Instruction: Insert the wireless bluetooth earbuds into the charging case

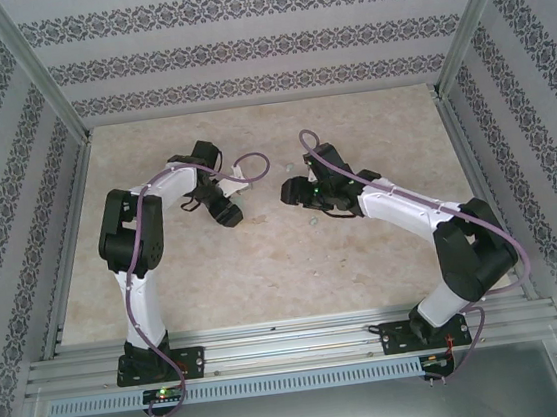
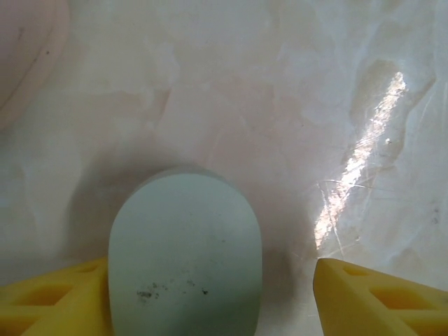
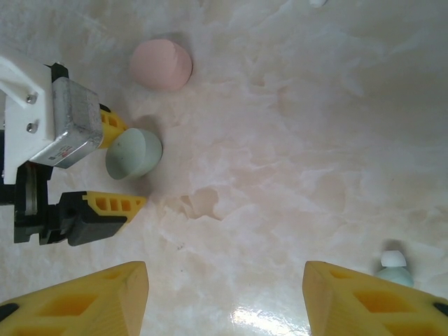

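A pale green oval charging case (image 2: 185, 259) sits on the marble table between the yellow fingers of my left gripper (image 2: 210, 280). The left finger touches its side, while the right finger (image 2: 378, 301) stands apart with a clear gap, so this gripper is open around it. From the right wrist view the same green case (image 3: 133, 154) lies between the left gripper's (image 3: 133, 166) fingers. A pale green earbud (image 3: 394, 268) with a white tip rests just beside the right finger of my right gripper (image 3: 225, 269), which hangs open above bare table.
A pink oval case (image 3: 161, 64) lies a little beyond the green one, its edge in the corner (image 2: 24, 56) of the left wrist view. A small pale object (image 3: 317, 2) sits at the top edge. Patterned walls and metal rails (image 1: 69, 222) enclose the table.
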